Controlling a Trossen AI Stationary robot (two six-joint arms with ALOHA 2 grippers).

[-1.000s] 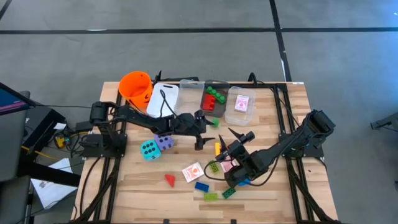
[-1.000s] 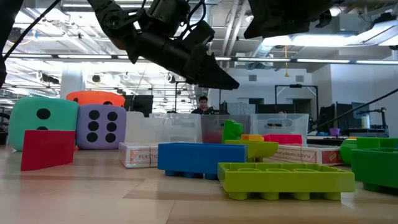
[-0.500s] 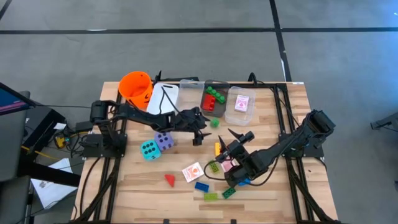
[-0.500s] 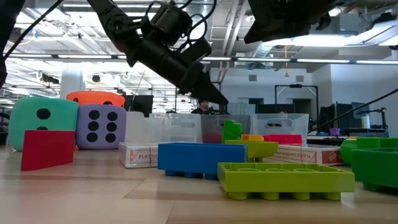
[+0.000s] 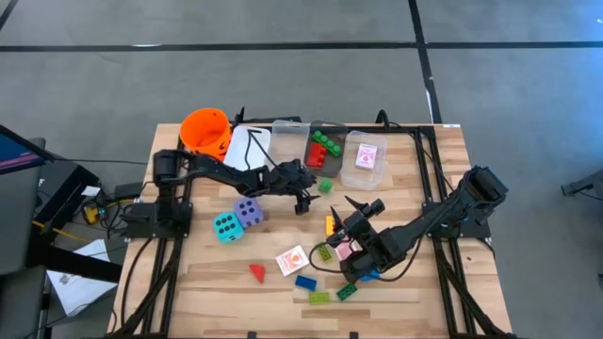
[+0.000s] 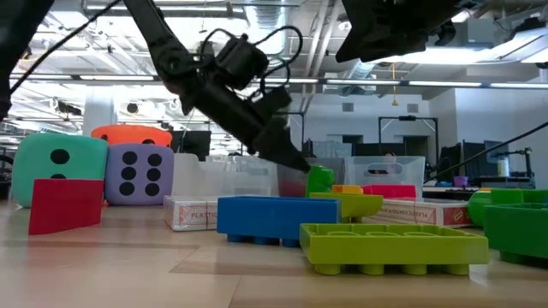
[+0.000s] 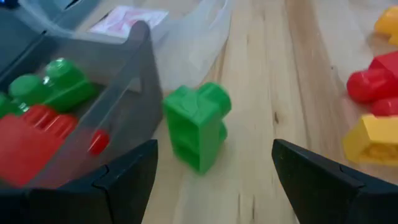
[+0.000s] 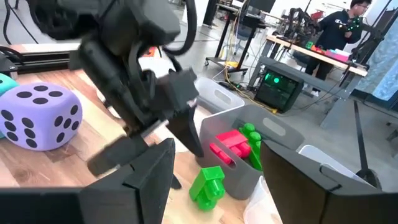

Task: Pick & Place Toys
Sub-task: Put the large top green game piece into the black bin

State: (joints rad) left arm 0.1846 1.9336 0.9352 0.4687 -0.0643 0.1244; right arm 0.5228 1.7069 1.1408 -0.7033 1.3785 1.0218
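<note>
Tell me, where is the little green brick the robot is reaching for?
In the high view the green brick lies on the table just in front of the grey bin, near the middle. The open left gripper sits right beside it.

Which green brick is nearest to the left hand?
The single green brick on the table beside the grey bin, right before the open left hand. The other green bricks lie inside that bin or near the table's front edge.

The left gripper (image 5: 314, 191) now sits farther toward the bins than a second ago, and lower (in the low view its fingertips have dropped from well above the toys to almost table height). Its open fingers now point at the small green brick (image 5: 325, 185) standing on the table just beside the grey bin (image 5: 327, 168).
</note>
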